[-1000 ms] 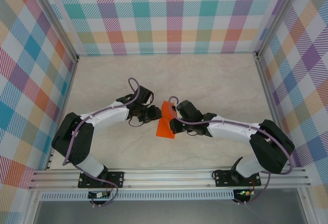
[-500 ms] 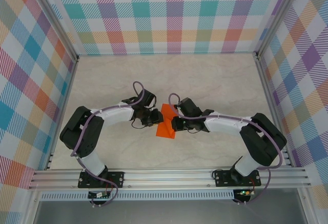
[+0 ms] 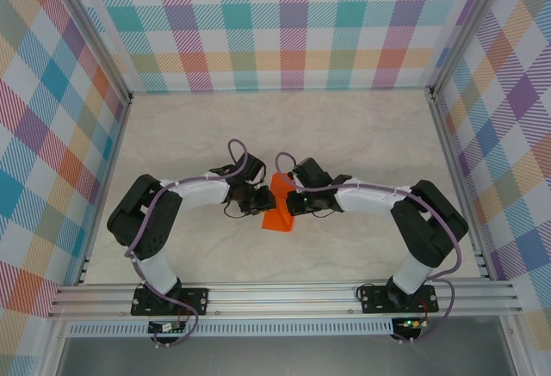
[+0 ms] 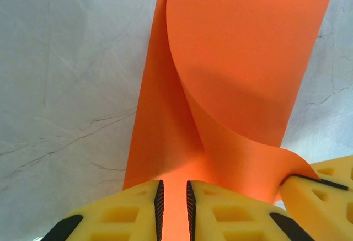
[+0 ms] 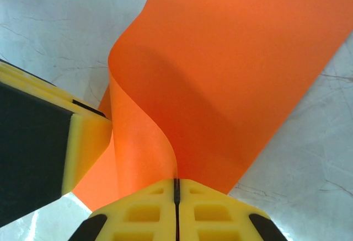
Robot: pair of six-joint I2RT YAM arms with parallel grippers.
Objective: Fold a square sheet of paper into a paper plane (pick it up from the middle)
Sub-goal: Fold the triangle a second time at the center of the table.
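Both arms were bent inward, wrists meeting at mid-table. The right gripper (image 5: 176,183) was clamped on the square sheet of paper (image 3: 277,215), curling one edge upward. The left gripper (image 4: 173,185) straddled the opposite edge, jaws narrowly apart. Bare table (image 3: 370,135) lay all around.

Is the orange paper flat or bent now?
Bent: in the left wrist view the square sheet of paper curls over itself in a soft curve, not a crease.

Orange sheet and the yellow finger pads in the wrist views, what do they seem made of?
Thin bright orange sheet: likely paper, matte; it bends into a smooth curl without cracking. Yellow pocketed finger pads: probably moulded rubber or foam, matte, with recessed cells; which one is unclear.
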